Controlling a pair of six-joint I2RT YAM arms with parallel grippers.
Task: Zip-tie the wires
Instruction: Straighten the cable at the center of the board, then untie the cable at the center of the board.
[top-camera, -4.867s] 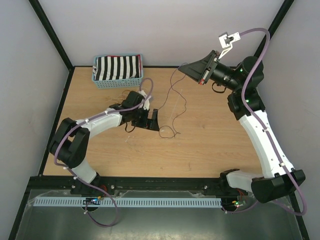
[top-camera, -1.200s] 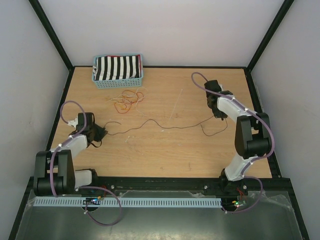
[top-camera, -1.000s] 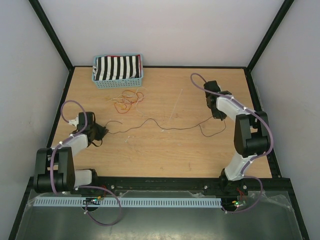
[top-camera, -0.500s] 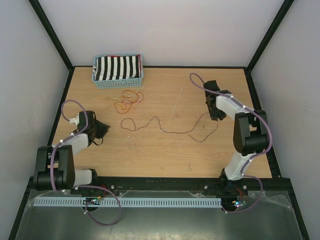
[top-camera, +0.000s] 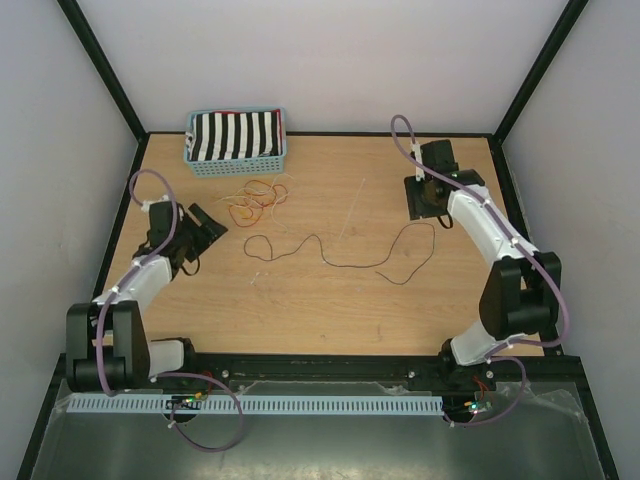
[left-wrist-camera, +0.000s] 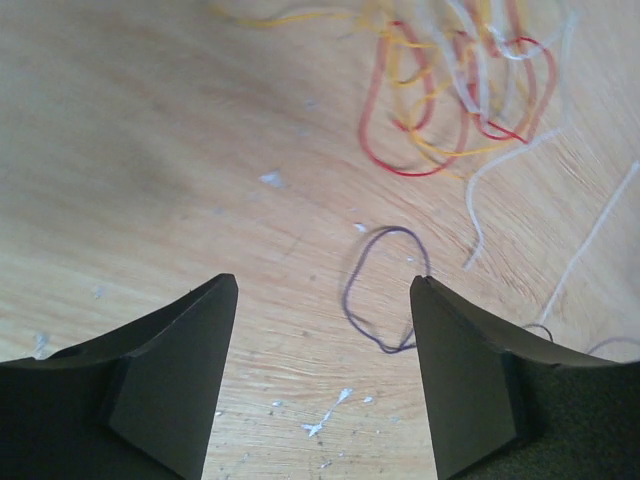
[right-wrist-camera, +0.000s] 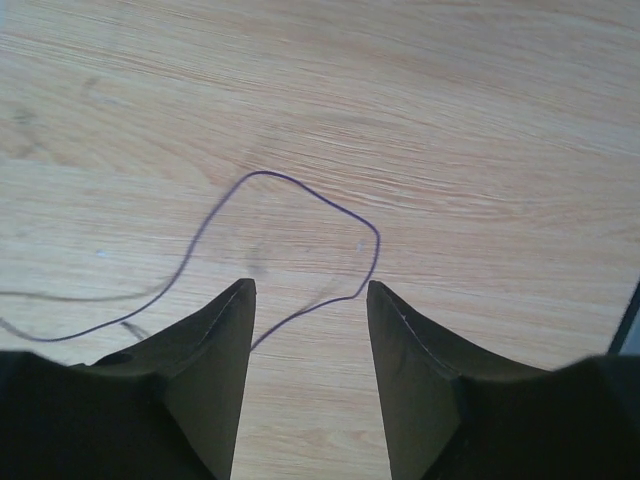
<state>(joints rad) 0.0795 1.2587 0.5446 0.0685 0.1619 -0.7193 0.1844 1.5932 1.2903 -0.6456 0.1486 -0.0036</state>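
Left gripper spread, empty, near one end loop of the thin dark-brown wire. Right gripper spread, empty, near the other loop.

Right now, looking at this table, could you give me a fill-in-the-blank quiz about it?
The left gripper and right gripper both stand ___, holding nothing.
The tangled red, orange and yellow wires lie nearer the ___ gripper.
The blue basket holds a black-and-white ___ cloth.
Missing words: open; left; striped.
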